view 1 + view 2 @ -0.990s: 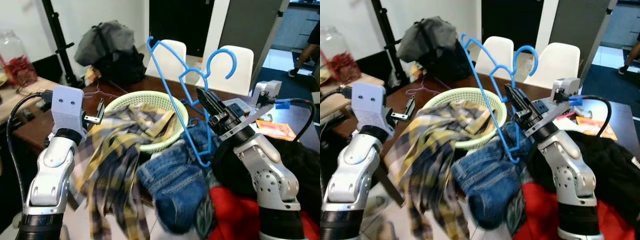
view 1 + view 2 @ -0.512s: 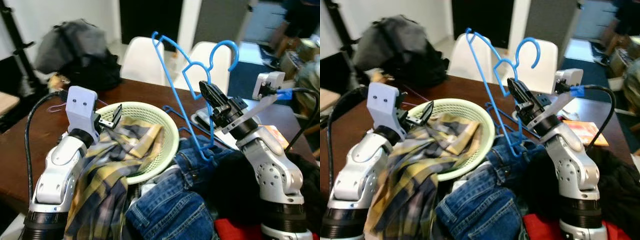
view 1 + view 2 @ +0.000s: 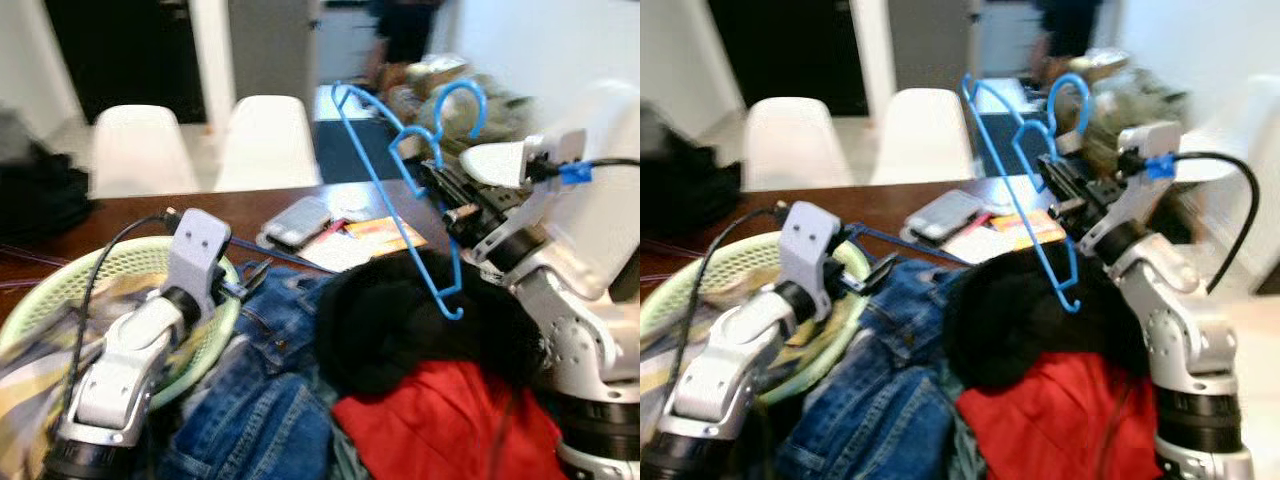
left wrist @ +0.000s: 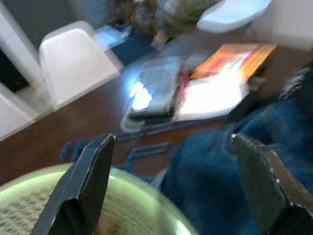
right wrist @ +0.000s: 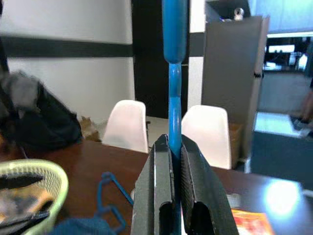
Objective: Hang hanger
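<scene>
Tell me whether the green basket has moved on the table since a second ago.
Cannot tell. The green basket sits further left in the head views now, but the white chairs and table shifted likewise, so the camera turned.

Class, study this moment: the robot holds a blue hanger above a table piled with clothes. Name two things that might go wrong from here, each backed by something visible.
1. The right tool pinches the blue hanger only on one thin bar, so it may twist or slip.
2. The hanger's lower corner hangs close above the black garment and might snag it.
</scene>
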Tool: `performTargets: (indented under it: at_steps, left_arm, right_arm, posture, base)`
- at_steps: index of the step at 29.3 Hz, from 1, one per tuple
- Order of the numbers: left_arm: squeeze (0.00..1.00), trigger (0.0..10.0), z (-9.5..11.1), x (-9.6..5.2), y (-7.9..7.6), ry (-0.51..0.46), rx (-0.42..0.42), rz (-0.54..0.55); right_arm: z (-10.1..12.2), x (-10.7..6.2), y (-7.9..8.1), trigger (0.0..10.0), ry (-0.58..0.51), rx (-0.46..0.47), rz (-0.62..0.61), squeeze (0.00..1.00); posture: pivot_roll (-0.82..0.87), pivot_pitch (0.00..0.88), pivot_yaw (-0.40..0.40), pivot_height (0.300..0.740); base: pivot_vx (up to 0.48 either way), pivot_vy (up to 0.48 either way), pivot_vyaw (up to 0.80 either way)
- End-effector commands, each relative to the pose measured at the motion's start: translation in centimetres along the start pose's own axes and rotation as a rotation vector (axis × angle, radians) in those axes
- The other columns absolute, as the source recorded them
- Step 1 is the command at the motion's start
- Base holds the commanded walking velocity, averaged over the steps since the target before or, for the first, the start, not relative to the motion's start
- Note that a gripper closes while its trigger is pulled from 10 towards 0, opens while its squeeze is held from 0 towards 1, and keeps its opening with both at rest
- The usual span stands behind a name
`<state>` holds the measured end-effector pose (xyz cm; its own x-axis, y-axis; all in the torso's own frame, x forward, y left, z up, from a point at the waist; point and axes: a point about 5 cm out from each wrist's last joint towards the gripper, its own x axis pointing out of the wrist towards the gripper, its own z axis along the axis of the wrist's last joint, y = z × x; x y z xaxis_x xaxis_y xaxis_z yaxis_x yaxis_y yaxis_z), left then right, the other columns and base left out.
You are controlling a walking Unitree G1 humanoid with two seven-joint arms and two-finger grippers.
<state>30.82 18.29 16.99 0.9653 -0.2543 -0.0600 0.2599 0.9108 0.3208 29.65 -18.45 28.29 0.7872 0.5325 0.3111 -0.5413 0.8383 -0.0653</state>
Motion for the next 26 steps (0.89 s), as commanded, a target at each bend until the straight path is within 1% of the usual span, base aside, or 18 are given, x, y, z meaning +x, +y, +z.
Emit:
performTargets:
  at_steps: [1, 2, 3, 4, 5, 7, 14, 17, 18, 19, 20, 22, 25, 26]
  left_arm:
    - [0.00, 10.0, -2.1, -0.3, 0.9, 0.126, 0.048, 0.065]
    - [0.00, 10.0, -2.6, -0.4, 1.1, 0.155, 0.055, 0.086]
    - [0.00, 10.0, -2.6, -0.4, 1.1, 0.155, 0.055, 0.086]
    - [0.00, 10.0, -3.3, -0.6, 1.3, 0.202, 0.061, 0.124]
    - [0.00, 10.0, -4.3, -1.1, 1.7, 0.275, 0.082, 0.204]
    - [0.00, 10.0, -4.7, -1.4, 1.7, 0.298, 0.051, 0.237]
    - [0.00, 10.0, -5.2, -1.6, 1.6, 0.321, 0.024, 0.254]
    - [0.00, 10.0, -6.1, -1.7, 1.5, 0.350, 0.007, 0.265]
    - [0.00, 10.0, -6.1, -1.7, 1.5, 0.350, 0.007, 0.265]
    - [0.00, 10.0, -6.7, -1.7, 1.3, 0.366, 0.000, 0.262]
    - [0.00, 10.0, -6.7, -1.7, 1.3, 0.366, 0.000, 0.262]
    - [0.00, 10.0, -7.8, -1.3, 0.9, 0.390, -0.013, 0.251]
    - [0.00, 10.0, -8.1, -1.1, 0.8, 0.396, -0.013, 0.247]
    - [0.00, 10.0, -8.2, -0.7, 0.7, 0.391, -0.013, 0.237]
  right_arm:
    - [-0.3, 0.1, 0.9, 10.0, 0.031, -0.016, 0.045, 0.00]
    - [-0.4, 0.0, 1.0, 10.0, 0.040, -0.025, 0.051, 0.00]
    - [-0.4, 0.0, 1.0, 10.0, 0.040, -0.025, 0.051, 0.00]
    - [-0.7, -0.1, 1.1, 10.0, 0.052, -0.028, 0.052, 0.00]
    - [-1.0, -0.2, 1.2, 10.0, 0.070, -0.025, 0.051, 0.00]
    - [-1.1, -0.4, 1.2, 10.0, 0.078, -0.023, 0.046, 0.00]
    - [-1.2, -0.4, 1.2, 10.0, 0.093, -0.022, 0.046, 0.00]
    - [-1.2, -0.5, 1.2, 10.0, 0.105, -0.027, 0.039, 0.00]
    - [-1.2, -0.5, 1.2, 10.0, 0.105, -0.027, 0.039, 0.00]
    - [-1.2, -0.5, 1.2, 10.0, 0.107, -0.028, 0.035, 0.00]
    - [-1.2, -0.5, 1.2, 10.0, 0.107, -0.028, 0.035, 0.00]
    - [-1.0, -0.5, 1.1, 10.0, 0.106, -0.029, 0.026, 0.00]
    - [-0.9, -0.5, 1.1, 10.0, 0.106, -0.030, 0.024, 0.00]
    - [-0.7, -0.5, 1.2, 10.0, 0.105, -0.034, 0.025, 0.00]
  posture:
    - [-0.06, 0.000, -0.010, 0.740]
    - [-0.06, 0.000, -0.010, 0.740]
    - [-0.06, 0.000, -0.010, 0.740]
    - [-0.06, 0.000, -0.007, 0.740]
    - [-0.07, 0.000, -0.004, 0.740]
    - [-0.07, 0.000, -0.006, 0.740]
    - [-0.07, 0.000, -0.009, 0.740]
    - [-0.08, 0.000, -0.016, 0.740]
    - [-0.08, 0.000, -0.016, 0.740]
    - [-0.08, 0.000, -0.018, 0.740]
    - [-0.08, 0.000, -0.018, 0.740]
    - [-0.09, 0.000, -0.027, 0.740]
    - [-0.10, 0.000, -0.028, 0.740]
    - [-0.11, 0.000, -0.029, 0.740]
  base:
    - [0.000, 0.000, 0.00]
    - [0.000, 0.000, 0.00]
    - [0.000, 0.000, 0.00]
    - [0.000, 0.000, 0.00]
    - [0.000, 0.000, 0.00]
    - [0.000, 0.000, 0.00]
    - [0.000, 0.000, 0.00]
    - [0.000, 0.000, 0.00]
    - [0.000, 0.000, 0.00]
    - [0.000, 0.000, 0.00]
    - [0.000, 0.000, 0.00]
    - [0.000, 0.000, 0.00]
    - [0.000, 0.000, 0.00]
    - [0.000, 0.000, 0.00]
